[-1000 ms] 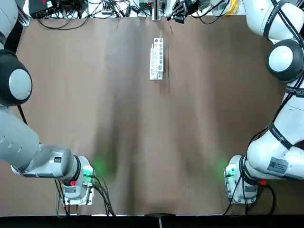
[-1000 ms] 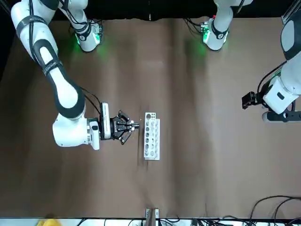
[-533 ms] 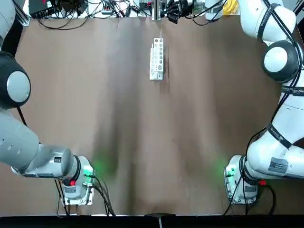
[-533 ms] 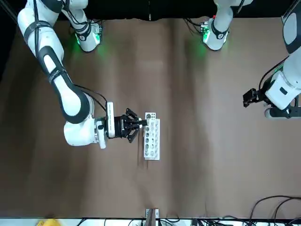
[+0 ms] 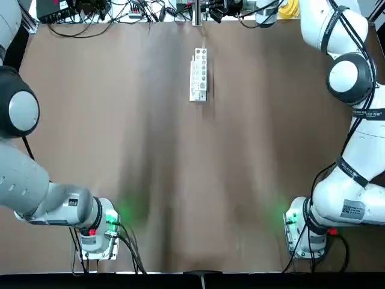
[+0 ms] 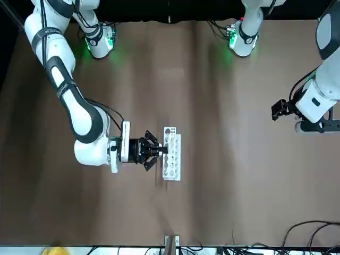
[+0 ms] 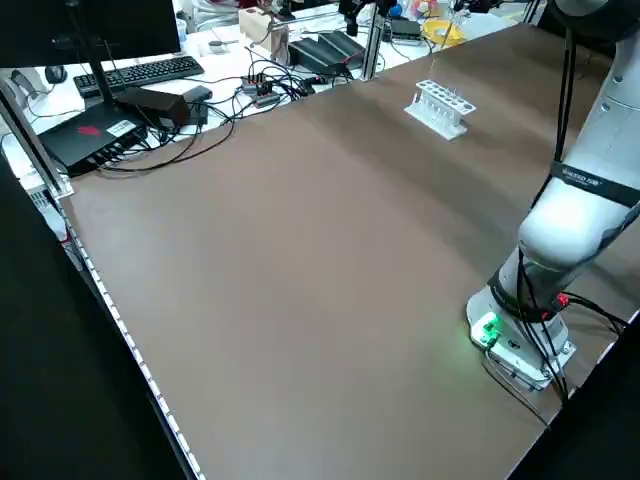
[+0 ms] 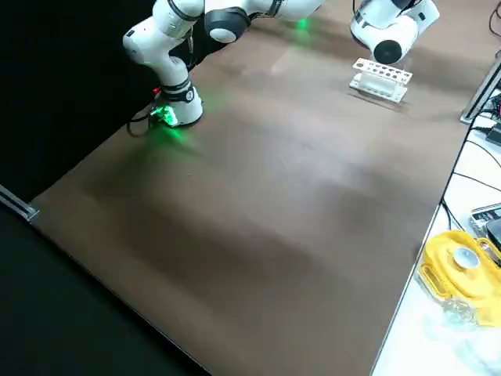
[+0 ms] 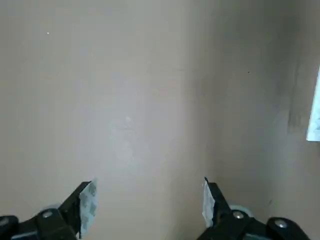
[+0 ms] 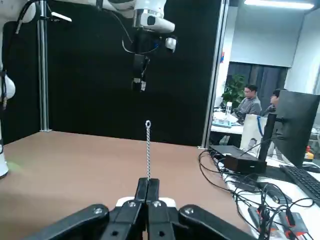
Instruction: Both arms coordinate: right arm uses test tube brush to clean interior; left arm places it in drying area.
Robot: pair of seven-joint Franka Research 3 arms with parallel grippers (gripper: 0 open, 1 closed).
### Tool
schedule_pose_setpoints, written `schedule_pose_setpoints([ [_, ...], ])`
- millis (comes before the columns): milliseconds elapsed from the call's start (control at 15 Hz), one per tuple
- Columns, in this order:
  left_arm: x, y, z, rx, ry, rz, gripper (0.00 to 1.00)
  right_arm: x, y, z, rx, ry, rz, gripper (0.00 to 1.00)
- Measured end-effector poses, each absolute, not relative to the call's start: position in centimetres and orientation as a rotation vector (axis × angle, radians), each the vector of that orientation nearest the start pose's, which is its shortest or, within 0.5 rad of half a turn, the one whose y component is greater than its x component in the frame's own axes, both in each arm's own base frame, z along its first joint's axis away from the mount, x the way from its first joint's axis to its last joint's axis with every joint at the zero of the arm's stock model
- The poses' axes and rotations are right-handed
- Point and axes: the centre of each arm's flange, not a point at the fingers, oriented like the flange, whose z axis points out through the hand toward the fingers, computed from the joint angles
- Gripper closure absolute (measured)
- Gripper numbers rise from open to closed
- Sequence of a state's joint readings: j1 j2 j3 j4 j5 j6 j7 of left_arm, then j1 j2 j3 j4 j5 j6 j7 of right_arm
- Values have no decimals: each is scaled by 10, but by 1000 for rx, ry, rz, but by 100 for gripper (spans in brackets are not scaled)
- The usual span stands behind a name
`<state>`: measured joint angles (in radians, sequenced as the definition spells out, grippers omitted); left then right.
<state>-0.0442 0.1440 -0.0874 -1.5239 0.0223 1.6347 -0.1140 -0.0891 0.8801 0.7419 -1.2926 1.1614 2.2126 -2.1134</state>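
My right hand (image 6: 159, 150) is pinched shut on the brush (image 10: 148, 150). In the right wrist view its twisted wire stem stands upright from between my fingertips (image 10: 148, 192), so the brush's long axis is square to the line of the hand, which lies level over the worktop (image 6: 212, 106).

What matters next is how that axis meets the rack (image 6: 171, 153). In the front view my right hand sits just beside the rack's long side, with the tips pointing across it and very close to the holes. I cannot tell from that view whether the brush tip passes over the rack or stops short. The rack's long axis runs away from my bases toward the far edge, while the brush stands upright, neither across it nor along it.

I see no tube in any hole, so I judge the cleaning has not begun. Any entry into the rack would call for no tipping of the brush.

My left hand (image 9: 147, 205) hangs with its fingers apart over bare worktop, well away on the other side. Only a white sliver that may be the rack shows at the frame's edge. The right arm (image 6: 79, 114) is far nearer than the left arm (image 6: 319, 101).
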Motion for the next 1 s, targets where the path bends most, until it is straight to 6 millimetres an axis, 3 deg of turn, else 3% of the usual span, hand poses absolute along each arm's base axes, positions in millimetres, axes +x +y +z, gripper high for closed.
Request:
schedule_pose_setpoints([
  [533,597,-73,569,-3127,29,50,0,693,339,336,-1175,-1356,-1273,98],
  [1000,597,-74,568,-3127,31,52,0,696,334,330,-1185,-1361,-1276,98],
])
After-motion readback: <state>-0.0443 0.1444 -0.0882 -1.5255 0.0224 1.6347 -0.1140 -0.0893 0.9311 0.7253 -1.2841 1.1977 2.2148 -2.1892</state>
